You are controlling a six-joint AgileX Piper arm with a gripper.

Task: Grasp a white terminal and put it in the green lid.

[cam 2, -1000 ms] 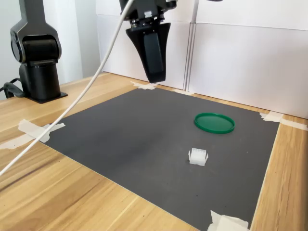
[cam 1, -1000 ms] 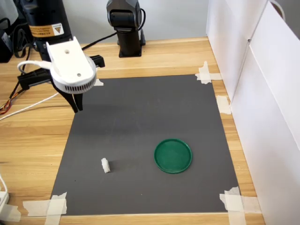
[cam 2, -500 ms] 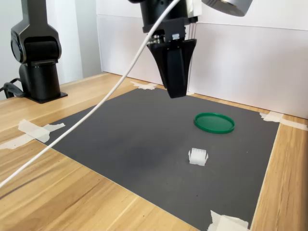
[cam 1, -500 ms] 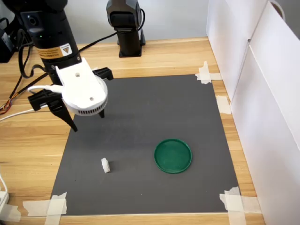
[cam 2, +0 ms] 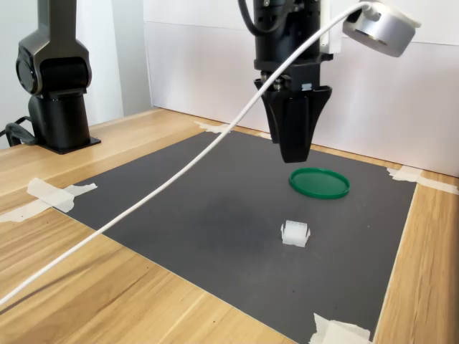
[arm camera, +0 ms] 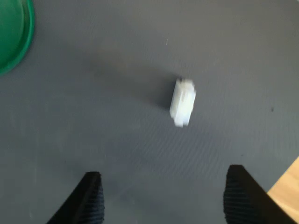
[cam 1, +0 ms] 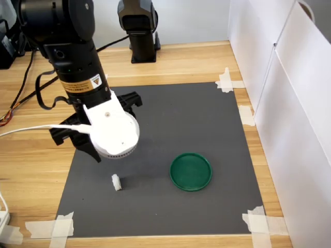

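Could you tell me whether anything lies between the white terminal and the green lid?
No, only bare dark mat separates the white terminal and the green lid in both exterior views.

A wooden table (cam 1: pixel 181 62) carries a dark grey mat (cam 1: pixel 170 124) taped at its corners. On the mat lie the white terminal (cam 1: pixel 117 182) and the green lid (cam 1: pixel 191 171), apart.

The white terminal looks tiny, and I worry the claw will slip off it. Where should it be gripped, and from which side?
Judging by its pose, take the terminal from straight above, with the fingers closing across its narrow width on the two long flat sides. It lies alone on the mat, apart from the lid, so both sides are free. The stepped top looks less sure to grip. The claw hangs open above.
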